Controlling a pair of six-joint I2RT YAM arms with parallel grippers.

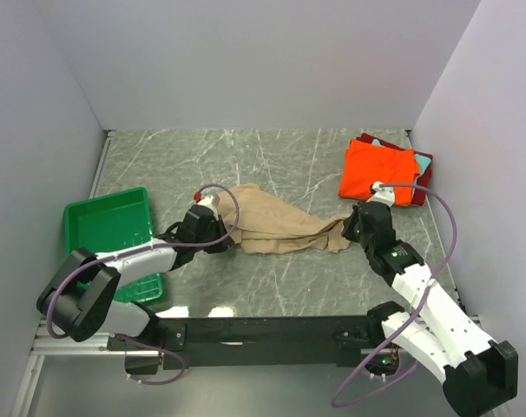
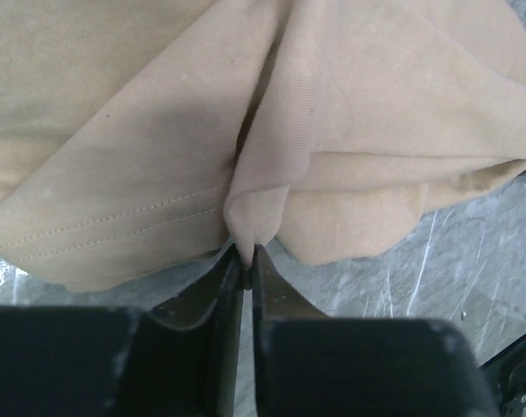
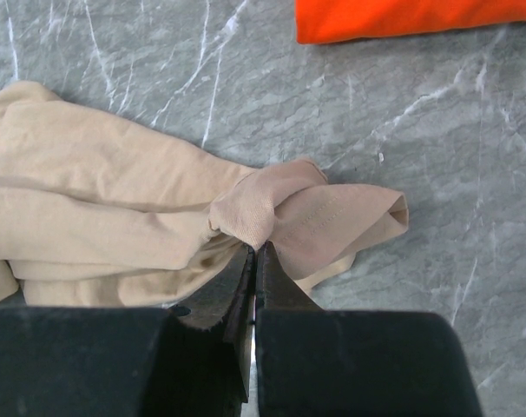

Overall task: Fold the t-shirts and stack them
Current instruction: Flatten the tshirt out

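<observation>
While both pincers are clamped on it, the one tan t-shirt (image 1: 276,228) lies unfolded and bunched across the middle of the grey marbled table (image 1: 272,156), drawn into a loose rope of cloth between the two arms; the left gripper (image 2: 247,261) has its jaws closed on a small pinch of the shirt's left end, a peak of fabric rising from between the tips, with a stitched hem running just beside it; the right gripper (image 3: 254,256) is likewise closed, its tips nipping a wad of the right end, where a short flap of cloth folds over onto the table.

Three more shirts sit in one stack at the far right corner, well apart from the tan one; the orange t-shirt (image 1: 378,172) lies on top as a folded rectangle; the dark red t-shirt (image 1: 424,161) shows only as an edge along the stack's right side; the teal t-shirt (image 1: 376,141) shows only as slivers at the right side and the far edge; that makes four shirts in all, one loose and three folded.

One green tray (image 1: 107,228) sits at the table's left side, just beside the left arm, with no cloth in it.
</observation>
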